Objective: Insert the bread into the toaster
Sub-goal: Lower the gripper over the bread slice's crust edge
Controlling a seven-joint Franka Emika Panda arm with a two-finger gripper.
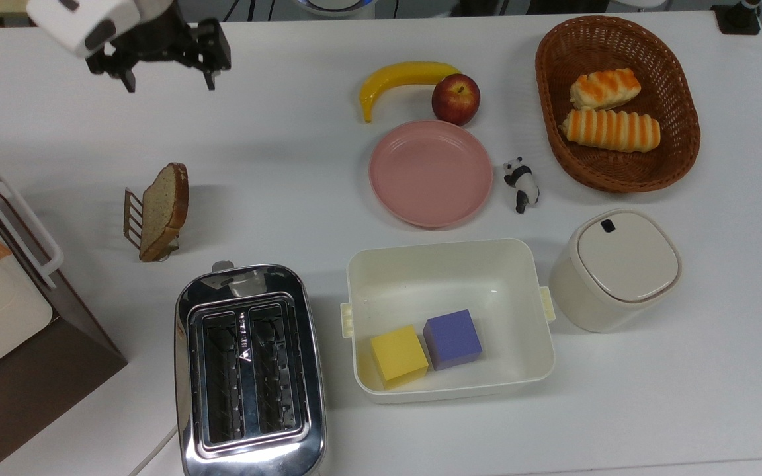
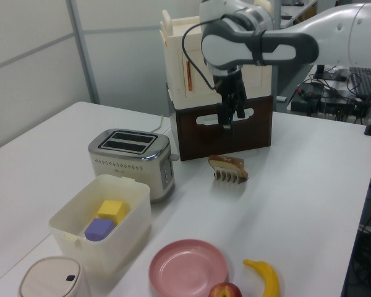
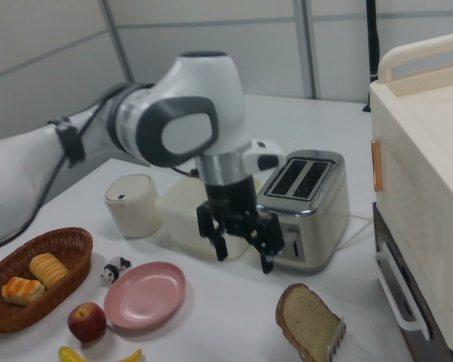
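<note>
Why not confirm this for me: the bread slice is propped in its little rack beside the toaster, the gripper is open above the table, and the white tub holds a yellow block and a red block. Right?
One detail is off. The second block in the white tub is purple, not red, as the top view shows; it sits beside the yellow block. The rest stands: the bread slice is propped in its rack near the toaster, and the gripper is open.
</note>
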